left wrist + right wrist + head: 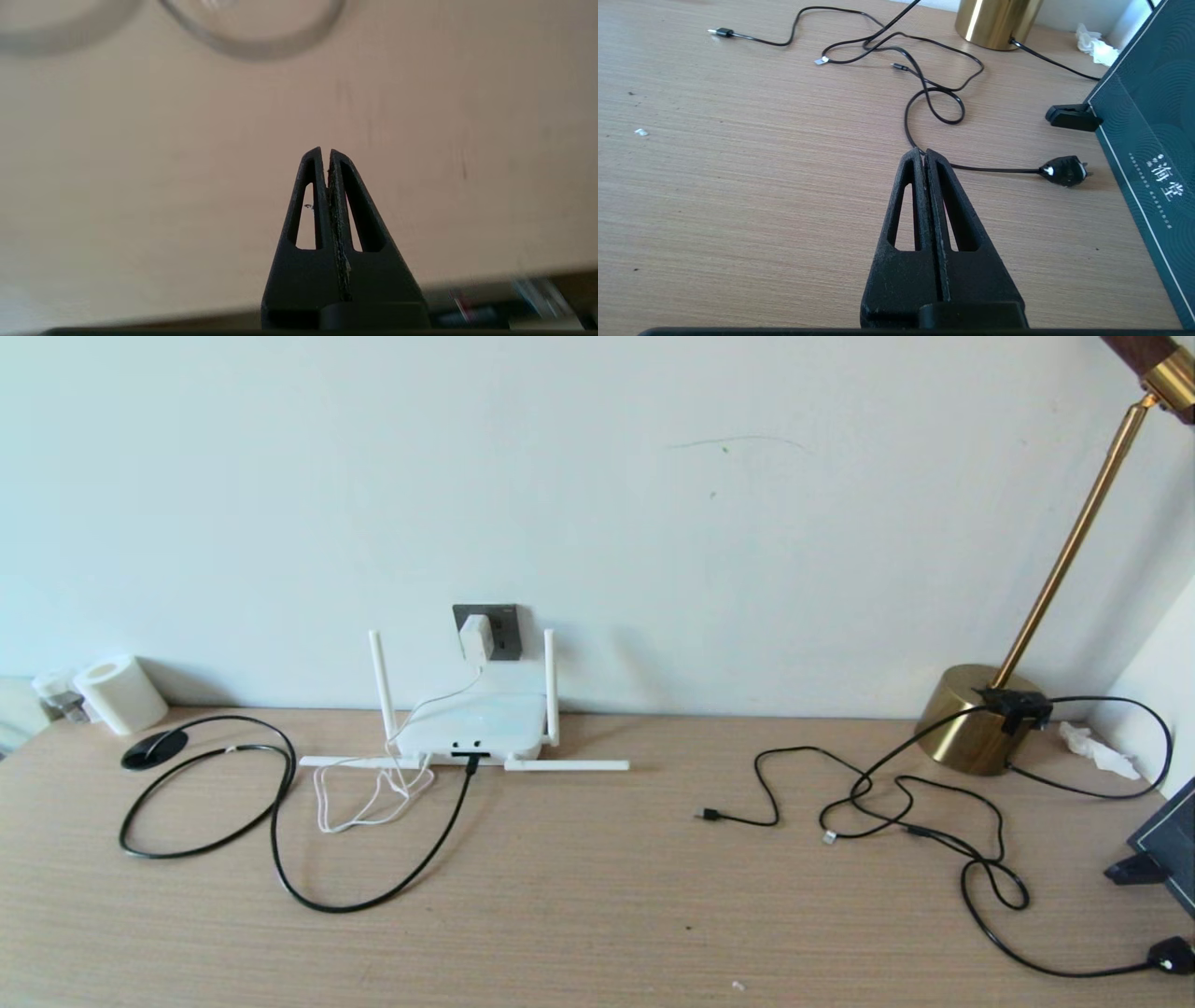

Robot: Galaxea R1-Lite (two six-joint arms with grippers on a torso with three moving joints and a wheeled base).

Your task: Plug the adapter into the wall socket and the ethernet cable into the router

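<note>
Adapter (474, 637) sits plugged in the wall socket (487, 631), its thin cord hanging down to the router (470, 727). The ethernet cable (280, 821) has its plug pointing into the router's front edge. Both are far ahead of the left pincer (326, 151), clenched and empty over the surface (140, 163). The right pincer (923, 152) is clenched too.

adapter (474, 637) in wall socket (502, 619), router (470, 725) below, ethernet cable (280, 821) in router
</note>
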